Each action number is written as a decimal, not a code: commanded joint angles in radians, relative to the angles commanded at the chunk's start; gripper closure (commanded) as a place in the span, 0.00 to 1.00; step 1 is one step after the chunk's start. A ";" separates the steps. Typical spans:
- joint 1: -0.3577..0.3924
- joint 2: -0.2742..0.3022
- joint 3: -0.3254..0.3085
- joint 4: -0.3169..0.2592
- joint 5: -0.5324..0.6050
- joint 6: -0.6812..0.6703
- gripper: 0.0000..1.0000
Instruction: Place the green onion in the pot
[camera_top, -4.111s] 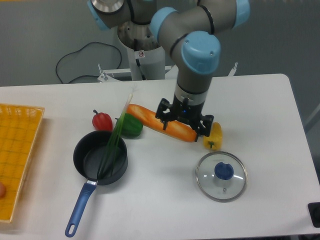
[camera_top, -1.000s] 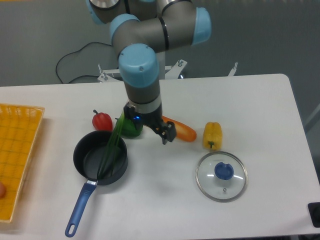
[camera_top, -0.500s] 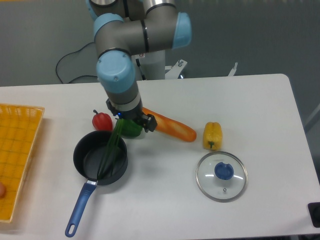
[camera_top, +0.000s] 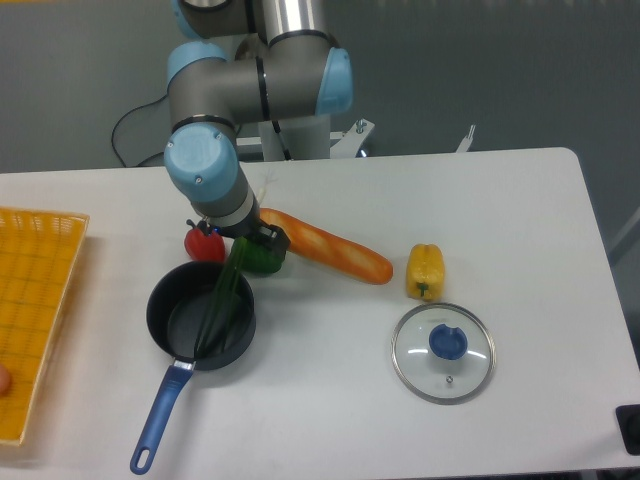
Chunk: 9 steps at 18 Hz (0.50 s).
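Along the left edge of the surface (camera_top: 520, 200): yellow basket (camera_top: 35, 300), out of play. Nearer the middle, toward the front edge: the pot (camera_top: 200, 318), blue handle trailing to the front. Draped over its far rim, the green onion (camera_top: 222, 298), dark leaves down inside the black pan, upper part slanting away toward the back edge and lost under the arm. Just behind the pot: red pepper (camera_top: 203, 243) and green pepper (camera_top: 262, 256), with the tool (camera_top: 240, 235) low right above them, over the stalk's upper part. Opening of the jaws: cannot tell, wrist in the way; nothing visibly held. Likely step: lining up on the stalk's outer part. Next: close on the thin stalk, not the peppers, and carry it fully into the pan. Further right: long orange baguette (camera_top: 325, 248), yellow pepper (camera_top: 425, 272), glass lid (camera_top: 442, 352).
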 joint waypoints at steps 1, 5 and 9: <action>-0.002 -0.008 -0.003 0.000 0.003 -0.002 0.00; -0.003 -0.008 -0.020 0.000 0.006 0.001 0.00; -0.006 -0.008 -0.025 -0.031 0.025 0.009 0.26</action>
